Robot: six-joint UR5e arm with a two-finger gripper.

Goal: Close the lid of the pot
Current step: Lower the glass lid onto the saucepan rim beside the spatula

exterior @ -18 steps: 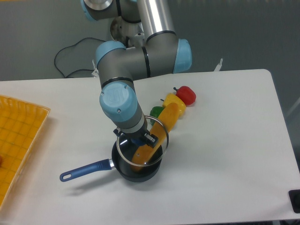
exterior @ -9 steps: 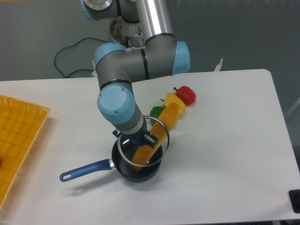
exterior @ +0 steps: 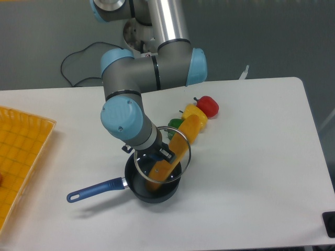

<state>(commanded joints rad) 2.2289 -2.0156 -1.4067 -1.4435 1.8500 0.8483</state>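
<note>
Dark pot [exterior: 152, 187] sitting on the white table [exterior: 251, 157], near the front edge, with its long blue handle [exterior: 94, 190] pointing left and a hole at the far end. Held over the pot, tilted and shifted toward its right rim: clear glass lid [exterior: 162, 155] with a thin metal rim, not yet seated. Gripper [exterior: 158, 153] clenched around the lid's blue knob, mostly hidden beneath the grey and light-blue arm [exterior: 128, 117]. Seen through the glass, a long yellow-orange piece [exterior: 175, 151] leaning from inside the pot up toward the back right. Just behind it, a yellow pepper [exterior: 193, 112], a red pepper [exterior: 208, 105] and a green one [exterior: 175, 124] bunched together. At the far left, an orange tray [exterior: 21, 151].
</note>
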